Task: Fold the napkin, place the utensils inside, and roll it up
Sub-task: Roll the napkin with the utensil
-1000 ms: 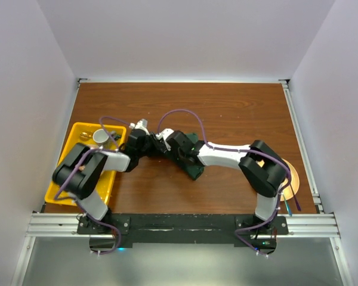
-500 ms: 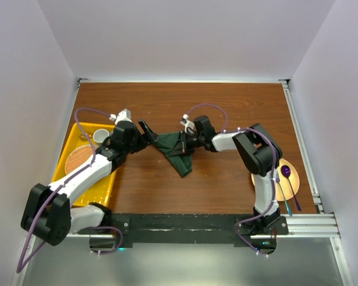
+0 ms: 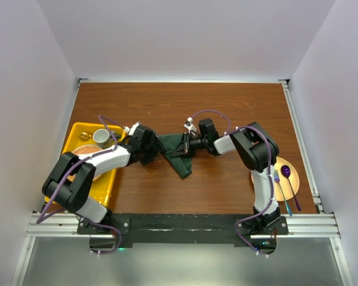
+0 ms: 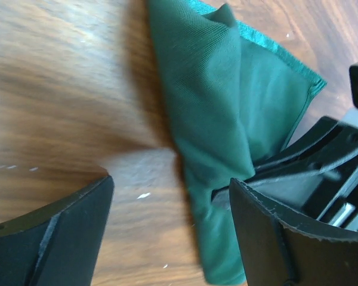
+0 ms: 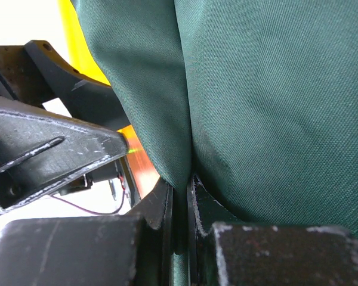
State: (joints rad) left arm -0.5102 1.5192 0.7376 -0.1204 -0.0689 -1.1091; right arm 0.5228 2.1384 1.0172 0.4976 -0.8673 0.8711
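Note:
The dark green napkin [image 3: 178, 156] lies crumpled mid-table, one end trailing toward the near edge. My right gripper [image 3: 185, 145] is shut on a fold of it. The right wrist view shows the cloth [image 5: 256, 89] pinched between the closed jaws of that gripper [image 5: 182, 193]. My left gripper [image 3: 154, 149] sits at the napkin's left edge, open. In the left wrist view the left gripper [image 4: 170, 205] straddles bare wood and the cloth's [image 4: 221, 107] edge, holding nothing. The thin utensils [image 3: 286, 196] lie on and beside the orange plate [image 3: 279, 189] at the right.
A yellow tray [image 3: 110, 185] at the left holds a white cup [image 3: 101, 138] and a brown woven disc [image 3: 87, 152]. A purple spoon [image 3: 286, 171] rests on the orange plate. White walls enclose the wooden table [image 3: 185, 107]; a metal rail runs along the near edge.
My left gripper has opened wide and let go of the napkin. The right gripper stays shut on the cloth.

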